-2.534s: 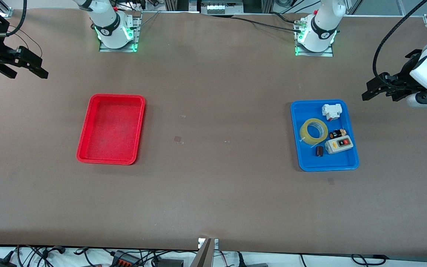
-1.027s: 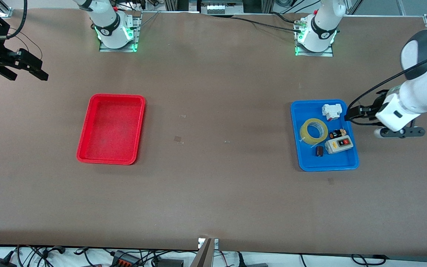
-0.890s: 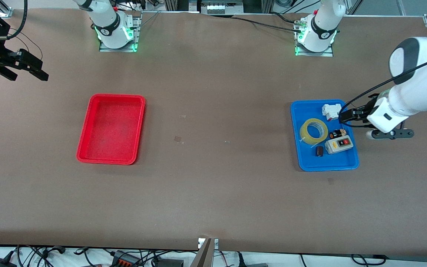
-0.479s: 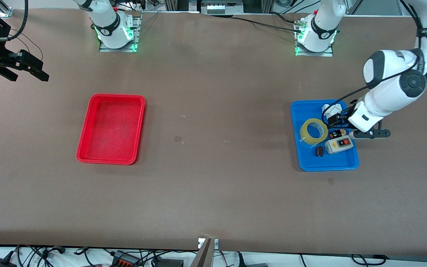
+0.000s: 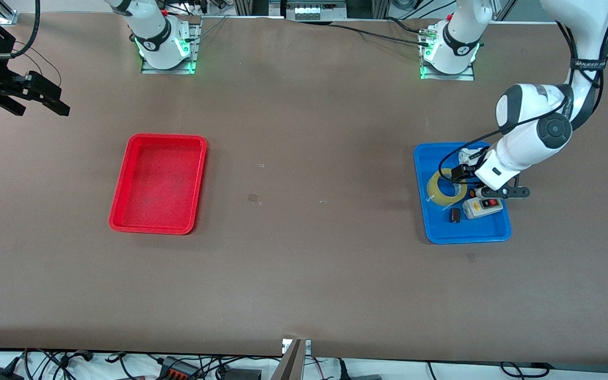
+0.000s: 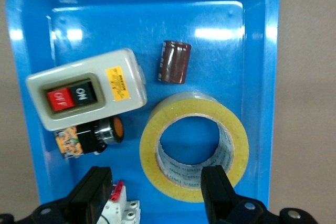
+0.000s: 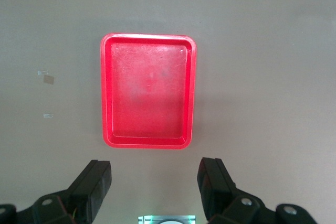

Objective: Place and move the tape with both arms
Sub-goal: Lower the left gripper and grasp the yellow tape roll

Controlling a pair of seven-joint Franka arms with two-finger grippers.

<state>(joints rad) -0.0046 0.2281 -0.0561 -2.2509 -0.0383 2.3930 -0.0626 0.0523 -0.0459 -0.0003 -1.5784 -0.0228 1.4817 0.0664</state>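
Tape (image 5: 446, 187) lies flat in blue tray (image 5: 467, 232), at the tray's 9 o'clock; grey switch box (image 5: 483, 207) just beside it, nearer the front camera. Left gripper (image 5: 461, 173) over the roll, fingers apart, nothing held. Judged step: approach for pickup. Next: descend, one finger inside the hole, one outside the rim, then close. Right gripper (image 5: 40, 95) waits high, fingers apart, red tray (image 5: 119, 195) empty below.
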